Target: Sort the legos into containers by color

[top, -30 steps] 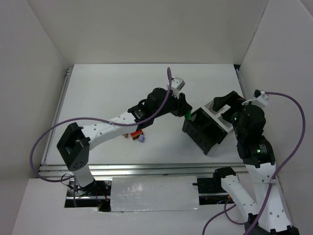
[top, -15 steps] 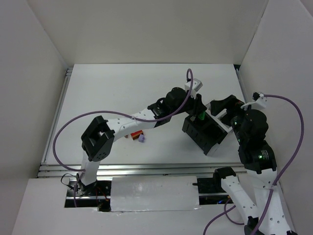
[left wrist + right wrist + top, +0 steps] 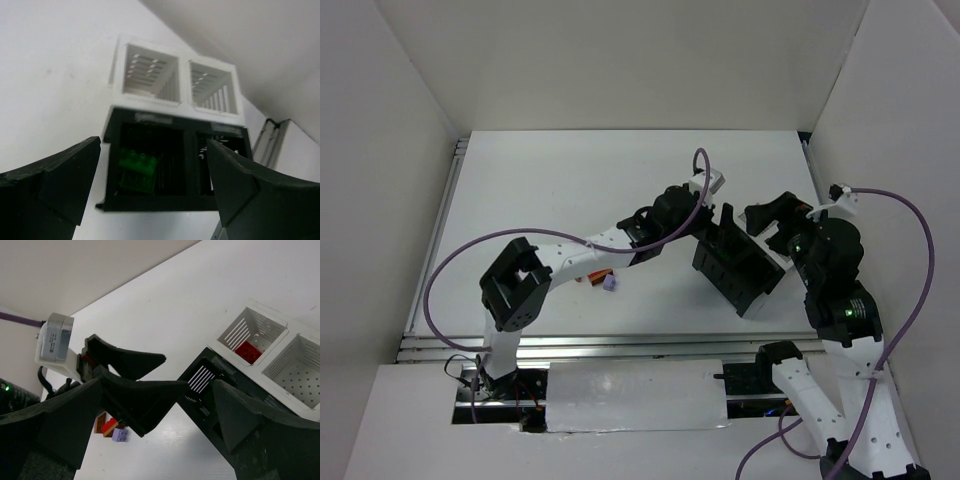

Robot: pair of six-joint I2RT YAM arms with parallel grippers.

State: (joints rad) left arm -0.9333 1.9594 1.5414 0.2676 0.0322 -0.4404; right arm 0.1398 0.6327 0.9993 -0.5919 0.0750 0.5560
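The containers [image 3: 172, 112] stand as one block, two white cells behind two black ones. A green lego [image 3: 137, 170] lies in the left black cell, right below my open left gripper [image 3: 153, 145], which touches nothing. In the top view the left gripper [image 3: 715, 226] hovers over the block's [image 3: 740, 268] left edge. My right gripper [image 3: 772, 214] hangs open over the far side of the block. A red lego [image 3: 248, 351] rests in one white cell. Loose red [image 3: 109, 426], lavender [image 3: 119, 434] and brown [image 3: 100, 422] legos lie together on the table.
The loose legos [image 3: 604, 281] sit left of the block, under the left forearm. White walls enclose the table [image 3: 550, 200] at the back and on both sides. In the right wrist view the left gripper [image 3: 176, 371] is close in front of the right gripper [image 3: 157, 382].
My left gripper carried the green lego right to the block, then opened. The lego now lies in the black cell. The right arm shifted only slightly.
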